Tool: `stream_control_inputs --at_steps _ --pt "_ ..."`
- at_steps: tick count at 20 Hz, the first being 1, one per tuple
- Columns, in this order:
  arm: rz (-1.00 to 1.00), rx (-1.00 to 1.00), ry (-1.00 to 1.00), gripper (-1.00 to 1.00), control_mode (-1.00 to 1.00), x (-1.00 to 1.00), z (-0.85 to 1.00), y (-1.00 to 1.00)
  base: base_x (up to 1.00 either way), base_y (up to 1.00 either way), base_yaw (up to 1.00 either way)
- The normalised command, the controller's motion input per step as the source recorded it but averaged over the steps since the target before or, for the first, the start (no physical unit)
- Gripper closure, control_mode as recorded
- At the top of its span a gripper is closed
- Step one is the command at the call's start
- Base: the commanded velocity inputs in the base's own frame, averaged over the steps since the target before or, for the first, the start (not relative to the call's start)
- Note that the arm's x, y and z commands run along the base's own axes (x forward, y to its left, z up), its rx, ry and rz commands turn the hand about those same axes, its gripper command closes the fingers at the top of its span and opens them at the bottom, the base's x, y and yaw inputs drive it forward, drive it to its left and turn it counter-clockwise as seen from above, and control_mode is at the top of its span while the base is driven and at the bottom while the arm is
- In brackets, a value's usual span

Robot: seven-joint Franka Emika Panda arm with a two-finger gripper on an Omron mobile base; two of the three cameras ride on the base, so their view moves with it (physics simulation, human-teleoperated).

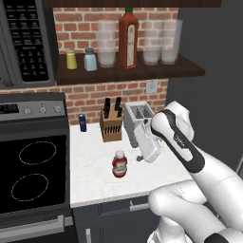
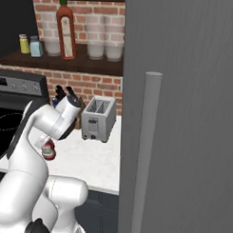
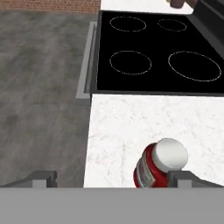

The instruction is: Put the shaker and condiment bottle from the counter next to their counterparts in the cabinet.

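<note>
White marble counter [image 1: 95,175]: bare around the condiment bottle [image 1: 119,164], which stands upright on it near the front edge, left of the gripper.
Shaker [image 1: 90,60]: pale blue-grey, on the cabinet [image 1: 142,72] shelf just beside the yellow shaker [image 1: 71,59]; that half of the task looks done.
Tall bottle [image 1: 128,35]: red-brown, green cap, mid-shelf between clear glasses [image 1: 107,43]; free shelf space close to it is tight.
Gripper [image 3: 111,177]: fingers spread wide, holding nothing; in the hand view the red bottle sits just inside the right fingertip [image 3: 183,177], well off centre.
Risk 1: closing from here would likely let one finger shove the bottle sideways, since it is not centred between the jaws.
Risk 2: squat round body with a smooth cap; a high pinch could slip off.
Risk 3: a tipped bottle could roll off the front edge.
Risk 4: on placing, the glasses could be knocked.
Room: brick back wall, black cooktop [image 3: 157,52] left of the counter, knife block [image 1: 110,122], toaster [image 2: 97,118], small blue can [image 1: 82,122], grey floor.
</note>
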Motion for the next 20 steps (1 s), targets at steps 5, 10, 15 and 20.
stream_control_inputs --at_steps 5,10,15,20 --pt "0.04 -0.01 -0.01 -1.00 -1.00 0.13 -0.33 -0.02 0.00 0.00 0.00" --pt "0.06 0.00 0.00 -1.00 -1.00 0.04 -0.20 -0.03 0.00 0.00 0.00" --pt "0.00 0.00 0.00 -1.00 -1.00 0.02 -0.04 0.00 0.00 0.00 0.00" --pt "0.00 0.00 0.00 -1.00 -1.00 0.12 -0.20 0.00 0.00 0.00 0.00"
